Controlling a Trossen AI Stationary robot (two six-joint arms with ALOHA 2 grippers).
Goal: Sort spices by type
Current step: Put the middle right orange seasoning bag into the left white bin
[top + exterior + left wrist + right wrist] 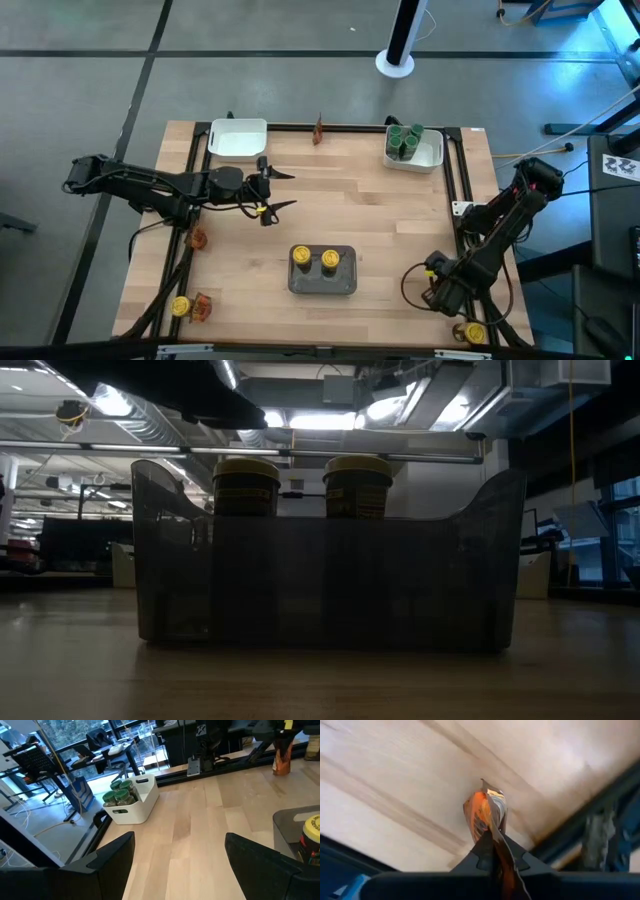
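Note:
Two yellow-lidded jars [315, 259] stand in a grey tray [322, 285] near the table's middle, and also show in the low view as jars [300, 485]. Green-lidded jars [405, 139] fill a white tray [430, 158] at the far right. My left gripper [283, 190] hovers open left of centre, pointing right, and touches nothing. My right gripper [495, 847], at the near right, is shut on a crinkly reddish-orange packet [487, 812]. Another packet [318, 128] stands at the far edge. Two more packets [197, 238] [204, 307] and a yellow-lidded jar [180, 306] lie at the left. My right gripper pinches the reddish-orange packet by its upper edge [495, 837] between the two shut fingers, coming from above and pointing down. The packet hangs below the fingers, and its lower end [281, 770] is at the tabletop. I cannot tell whether it rests there.
An empty white tray [238, 138] sits at the far left. A black frame rail [460, 190] runs along the table's right side close to my right gripper. Another yellow-lidded jar [473, 333] lies at the near right corner. Bare wood lies between the trays.

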